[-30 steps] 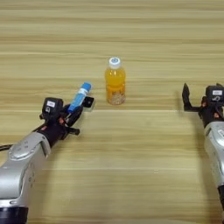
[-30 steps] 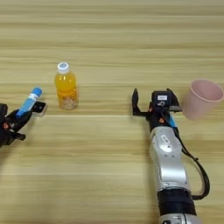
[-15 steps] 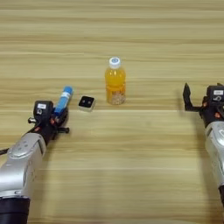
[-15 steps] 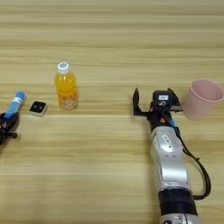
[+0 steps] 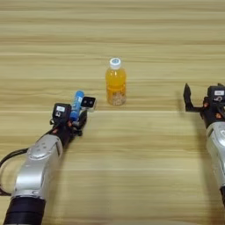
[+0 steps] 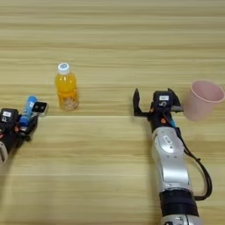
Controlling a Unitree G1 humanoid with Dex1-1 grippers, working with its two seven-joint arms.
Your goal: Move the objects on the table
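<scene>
L claw (image 5: pixel 75 117) is opening on the blue tube (image 5: pixel 77 104), still between its fingers and tilted w/ the cap end pointing up-counter. Vs half a sec ago the tube and claw have shifted right, toward the small black-and-white block (image 5: pixel 88 102), which has been nudged slightly right; the tube tip now sits just beside or touching the block, can't tell which. A sec ago the tube was further right still and next to the block, so the arm is swinging the tube back & forth, and now letting go of it.

Orange drink bottle (image 5: pixel 116 82) stands upright mid-counter (image 5: pixel 132 167), unmoved, just right of the block.

R claw (image 6: pixel 152 103) idle, fingers apart, empty, same spot as before, next to a pink cup (image 6: pixel 203 99).

Judgement: tube relocation in progress; bottle looks untouched, block slightly nudged.
</scene>
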